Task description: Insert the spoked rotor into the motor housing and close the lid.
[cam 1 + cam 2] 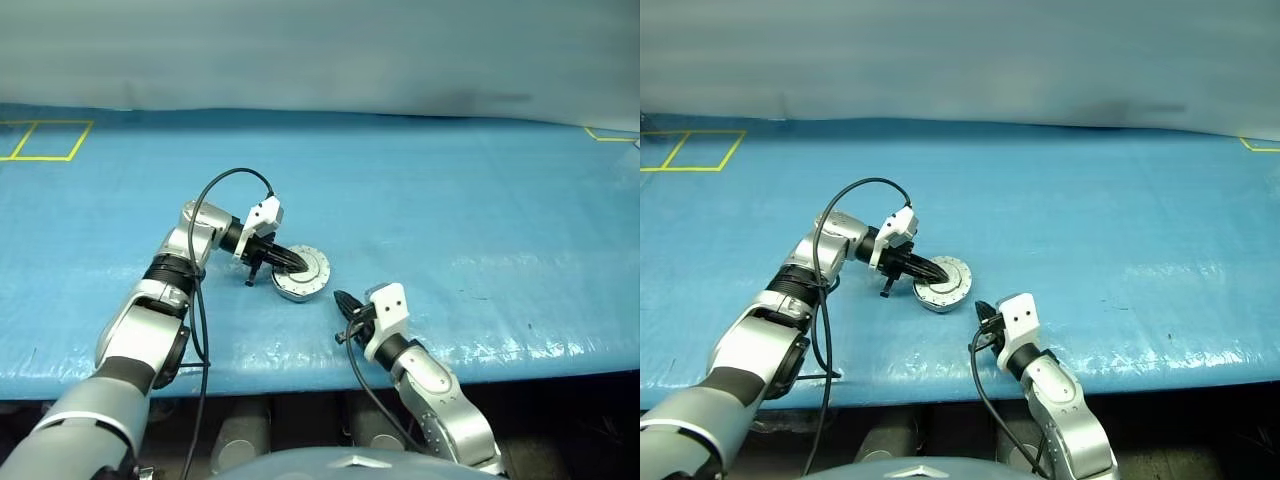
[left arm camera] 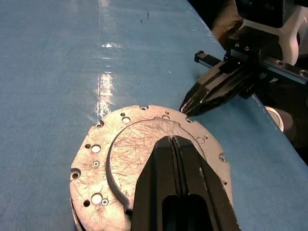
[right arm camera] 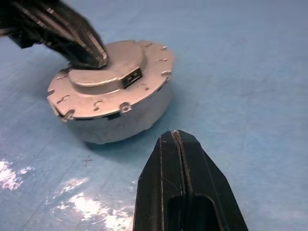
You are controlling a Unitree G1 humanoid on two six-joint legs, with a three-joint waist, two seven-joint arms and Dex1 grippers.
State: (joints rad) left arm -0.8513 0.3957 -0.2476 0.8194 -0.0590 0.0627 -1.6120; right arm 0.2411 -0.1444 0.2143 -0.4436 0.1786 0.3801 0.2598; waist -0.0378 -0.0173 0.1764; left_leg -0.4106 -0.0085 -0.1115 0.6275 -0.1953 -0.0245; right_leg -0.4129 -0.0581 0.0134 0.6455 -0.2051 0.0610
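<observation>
Beside the lid (image 3: 103, 77), blue table cover (image 1: 450, 200) and my right gripper's fingertips.

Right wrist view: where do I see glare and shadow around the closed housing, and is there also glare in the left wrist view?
Right wrist view: white glare patches on the blue table cover, near the motor housing, which casts a soft dark shadow at its base; the lid looks evenly lit. Left wrist view: a bright reflected streak on the cover beyond the lid, and the scratched lid shines dully.
</observation>
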